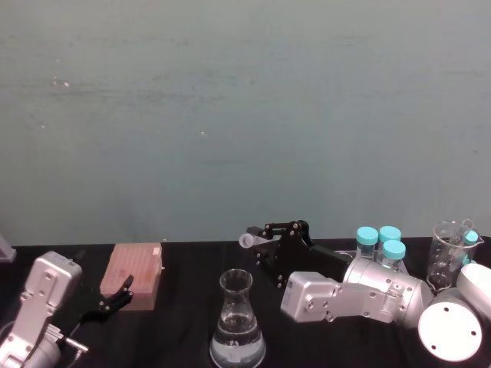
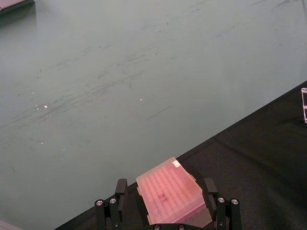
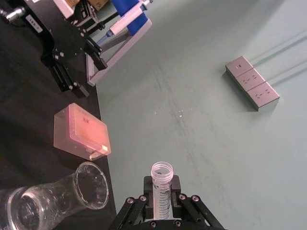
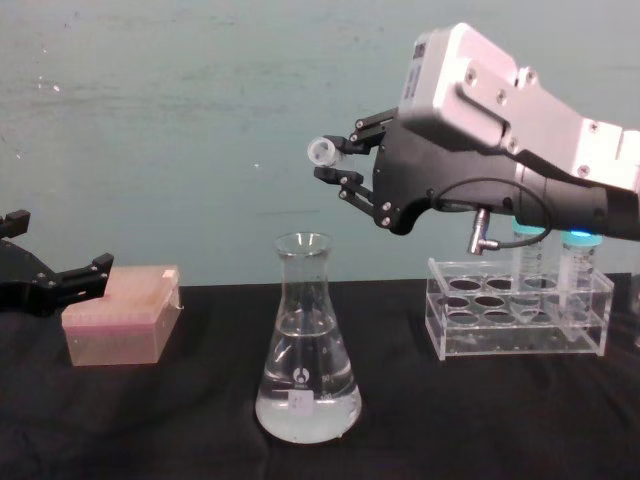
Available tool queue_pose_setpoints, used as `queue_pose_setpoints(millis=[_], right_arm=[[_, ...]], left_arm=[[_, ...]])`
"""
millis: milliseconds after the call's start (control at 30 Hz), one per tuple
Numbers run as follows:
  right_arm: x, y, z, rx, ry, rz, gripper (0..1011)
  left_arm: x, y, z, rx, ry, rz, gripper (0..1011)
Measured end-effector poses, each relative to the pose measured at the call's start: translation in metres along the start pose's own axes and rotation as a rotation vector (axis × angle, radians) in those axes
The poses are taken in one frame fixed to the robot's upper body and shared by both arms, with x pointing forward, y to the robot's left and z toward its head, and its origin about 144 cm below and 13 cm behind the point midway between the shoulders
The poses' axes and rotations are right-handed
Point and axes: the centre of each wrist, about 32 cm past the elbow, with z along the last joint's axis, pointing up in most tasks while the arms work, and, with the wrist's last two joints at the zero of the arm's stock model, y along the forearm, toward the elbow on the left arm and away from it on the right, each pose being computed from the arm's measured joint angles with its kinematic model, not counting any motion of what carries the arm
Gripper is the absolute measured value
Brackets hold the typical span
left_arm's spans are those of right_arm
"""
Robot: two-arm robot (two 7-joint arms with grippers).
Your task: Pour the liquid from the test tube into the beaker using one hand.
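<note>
Well, from my console the black table (image 4: 480,430) carries everything, and I place it all by the beaker (image 4: 306,350); that flask stands upright near the table's front edge, with clear liquid (image 4: 306,412) pooled in its wide base.

The right arm (image 4: 520,110) reaches in from the beaker's right, well above table height, its wrist turned so the fingers point sideways toward the flask's neck; the clear tube rack (image 4: 520,320) sits on the table to the beaker's right, under that arm, with teal capped tubes (image 1: 380,241) standing in it; the pink box (image 4: 120,320) lies to the beaker's left.

The left gripper (image 1: 115,297) waits low beside that box, farther left of the beaker, its fingers spread apart and holding nothing.

The right gripper (image 4: 348,165) is clamped on the test tube (image 4: 322,150); the tube lies almost level, its open mouth poking out past the fingertips, above the beaker's rim and a little to its right, not touching it; I cannot tell whether any liquid remains inside the tube.
</note>
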Motion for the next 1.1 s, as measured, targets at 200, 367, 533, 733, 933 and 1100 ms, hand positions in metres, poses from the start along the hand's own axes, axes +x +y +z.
queue_pose_setpoints(millis=[200, 367, 533, 733, 933, 1100], right_arm=[[-0.002, -0.0006, -0.0004, 0.0, -0.076, -0.005, 198], [-0.0032, -0.0019, -0.0012, -0.001, -0.127, -0.008, 198], [-0.0044, -0.0031, -0.0017, 0.003, -0.183, -0.01, 198], [-0.0044, -0.0029, -0.0015, 0.015, -0.229, -0.01, 198], [-0.0051, -0.0033, -0.0015, 0.024, -0.268, -0.006, 198], [-0.0062, -0.0048, -0.0014, 0.029, -0.296, -0.002, 198]], left_arm=[[0.0, 0.0, 0.0, 0.0, 0.0, 0.0, 1000], [0.0, 0.0, 0.0, 0.0, 0.0, 0.0, 1000], [0.0, 0.0, 0.0, 0.0, 0.0, 0.0, 1000], [0.0, 0.0, 0.0, 0.0, 0.0, 0.0, 1000], [0.0, 0.0, 0.0, 0.0, 0.0, 0.0, 1000], [0.0, 0.0, 0.0, 0.0, 0.0, 0.0, 1000]])
